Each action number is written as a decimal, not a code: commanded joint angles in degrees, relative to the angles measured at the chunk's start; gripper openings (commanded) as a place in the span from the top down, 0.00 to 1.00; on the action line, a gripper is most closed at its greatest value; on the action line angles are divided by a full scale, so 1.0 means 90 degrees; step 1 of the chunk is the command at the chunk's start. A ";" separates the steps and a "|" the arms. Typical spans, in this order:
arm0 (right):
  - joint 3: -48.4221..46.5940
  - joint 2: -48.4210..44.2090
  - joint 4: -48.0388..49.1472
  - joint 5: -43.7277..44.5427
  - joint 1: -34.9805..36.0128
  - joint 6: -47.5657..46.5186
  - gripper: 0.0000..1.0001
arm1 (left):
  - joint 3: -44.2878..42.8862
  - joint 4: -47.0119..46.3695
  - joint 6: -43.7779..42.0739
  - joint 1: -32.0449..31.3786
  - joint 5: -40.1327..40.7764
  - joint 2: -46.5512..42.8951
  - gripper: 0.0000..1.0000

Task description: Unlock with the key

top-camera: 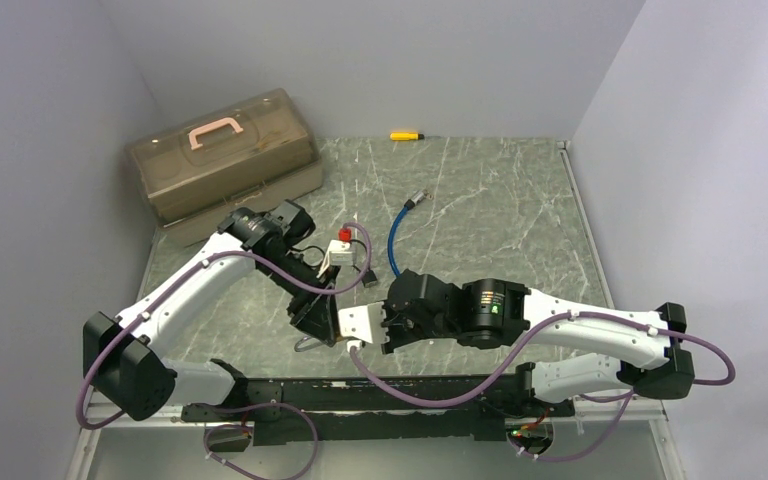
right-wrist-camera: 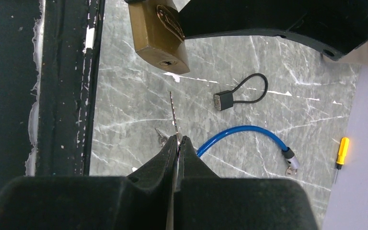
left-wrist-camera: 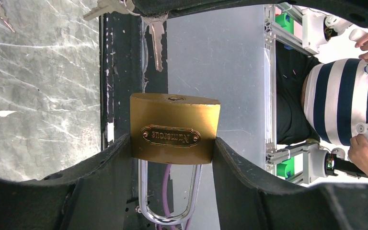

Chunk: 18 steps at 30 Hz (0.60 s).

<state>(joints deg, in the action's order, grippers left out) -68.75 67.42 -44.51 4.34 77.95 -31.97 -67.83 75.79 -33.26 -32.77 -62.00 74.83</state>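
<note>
So the right tool (right-wrist-camera: 177, 143) is pinched tight on the key (right-wrist-camera: 173, 115). From its wrist cam the blade shows edge-on, sticking straight out past the fingertips. A spare key (left-wrist-camera: 106, 6) fans off sideways next to it in the left wrist view. The key's tip sits just short of the padlock (right-wrist-camera: 155, 33). There's a small gap in both wrist views, and from the left one the tip looks a bit off to the side of the keyhole (left-wrist-camera: 175, 97), not in it. The left tool (left-wrist-camera: 172, 153) has the brass padlock clamped by its two narrow sides and held up off the desk (top-camera: 500, 200). The keyhole end faces the key and the shackle (left-wrist-camera: 170, 201) points back toward the wrist, with both legs running into the body. In the top view the two tools meet near the front edge, between the arm bases. Further out on the marble-look desk there's a small black cable lock (right-wrist-camera: 242, 91), then a blue cable (right-wrist-camera: 242, 134) curled beside it. A yellow screwdriver (right-wrist-camera: 342, 151) lies way off by the back wall. A brownish see-through toolbox (top-camera: 225, 165) with a pink handle sits in the far left corner. Past the front of the rig, the left wrist cam also catches a person (left-wrist-camera: 340, 100) in a striped shirt.
</note>
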 commanded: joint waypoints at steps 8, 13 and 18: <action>-0.0269 0.0022 0.0581 0.0209 0.0081 0.0011 1.00 | -0.0150 0.0083 -0.0132 -0.0166 -0.0494 -0.0161 1.00; -0.0253 0.0019 0.0667 0.0130 0.0144 -0.0003 1.00 | -0.0199 0.0266 -0.0487 -0.0195 -0.0619 -0.0145 1.00; -0.0093 -0.0057 0.0684 0.0129 0.0306 -0.0112 1.00 | -0.0274 0.0721 -0.1402 -0.0213 -0.0776 -0.0188 1.00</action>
<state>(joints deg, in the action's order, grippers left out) -68.75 67.57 -40.75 5.41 79.40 -32.01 -67.72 77.58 -38.20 -34.33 -62.48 74.81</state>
